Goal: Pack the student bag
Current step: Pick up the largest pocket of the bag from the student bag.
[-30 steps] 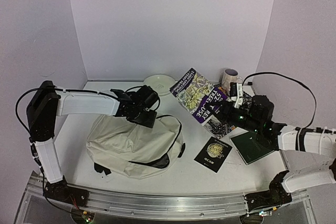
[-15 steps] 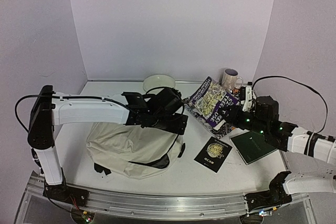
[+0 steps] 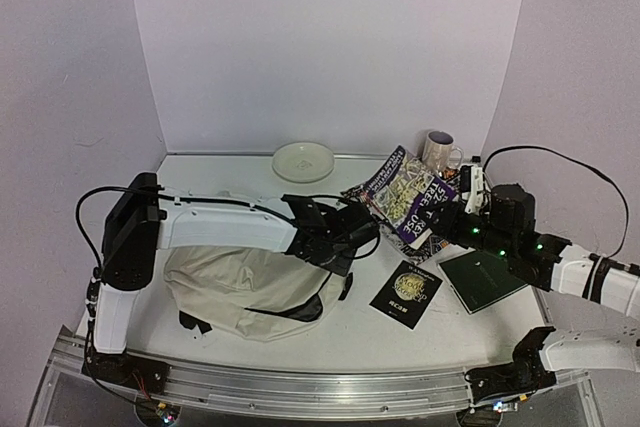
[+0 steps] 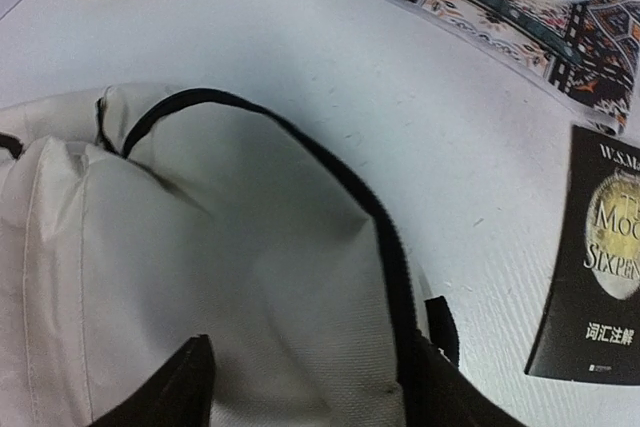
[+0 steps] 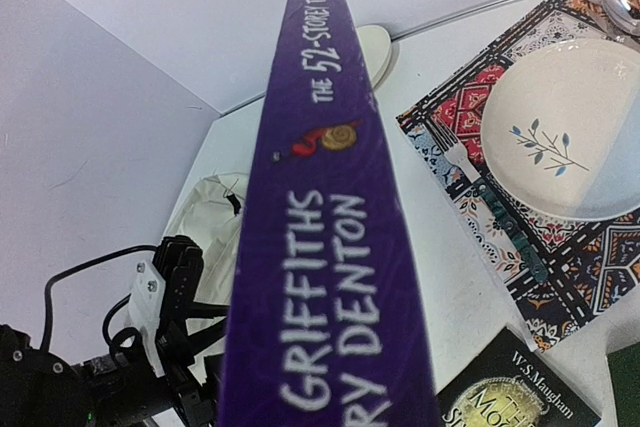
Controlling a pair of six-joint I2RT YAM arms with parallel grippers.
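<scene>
The student bag (image 3: 245, 287) lies flat at the front left of the table, cream fabric with a black zipper line (image 4: 385, 247). My left gripper (image 3: 350, 237) reaches across it to its right edge. In the left wrist view its two dark fingers (image 4: 180, 387) stand apart astride the fabric beside the zipper, the right one over the zipper line. My right gripper (image 3: 445, 215) is shut on a purple book (image 3: 408, 192), held tilted in the air above the placemat. The book's spine (image 5: 320, 227) fills the right wrist view and hides the fingers.
A black book (image 3: 405, 294) lies right of the bag and a green book (image 3: 482, 280) further right. The patterned placemat (image 5: 470, 157) carries a white plate (image 5: 560, 127) and a fork. A saucer (image 3: 303, 160) and a mug (image 3: 437, 150) stand at the back.
My left arm has swept right, from the bag's back-left top to its right zipper edge. The right gripper has kept hold of the purple book.
</scene>
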